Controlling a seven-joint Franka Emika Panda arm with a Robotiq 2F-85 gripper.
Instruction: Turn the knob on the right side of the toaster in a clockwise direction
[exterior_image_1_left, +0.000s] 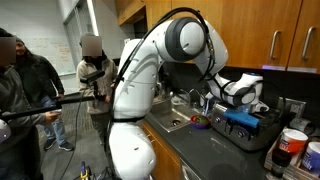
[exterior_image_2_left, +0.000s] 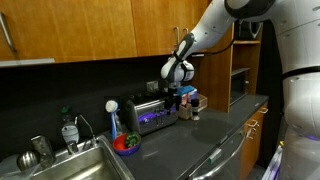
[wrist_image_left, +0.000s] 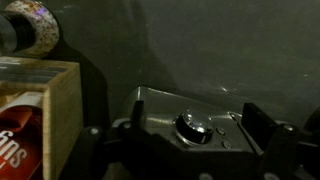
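Observation:
The toaster (exterior_image_2_left: 148, 113) is a brushed-silver box on the dark counter, with a bluish glow on its front; it also shows in an exterior view (exterior_image_1_left: 240, 121). In the wrist view its end panel (wrist_image_left: 160, 108) fills the lower middle, with a round dark knob (wrist_image_left: 193, 127) and two small buttons beside it. My gripper (wrist_image_left: 196, 120) is open, with one finger on each side of the knob and not touching it. In both exterior views the gripper (exterior_image_2_left: 180, 92) (exterior_image_1_left: 243, 97) is at the toaster's end.
A steel sink (exterior_image_2_left: 70, 165) with a tap lies along the counter from the toaster, with a dish brush (exterior_image_2_left: 113, 118) and a red bowl (exterior_image_2_left: 127, 145) between them. Cups (exterior_image_1_left: 291, 146) stand on the counter. A wooden box (wrist_image_left: 40, 110) is close beside the gripper. People (exterior_image_1_left: 25, 90) stand behind the robot.

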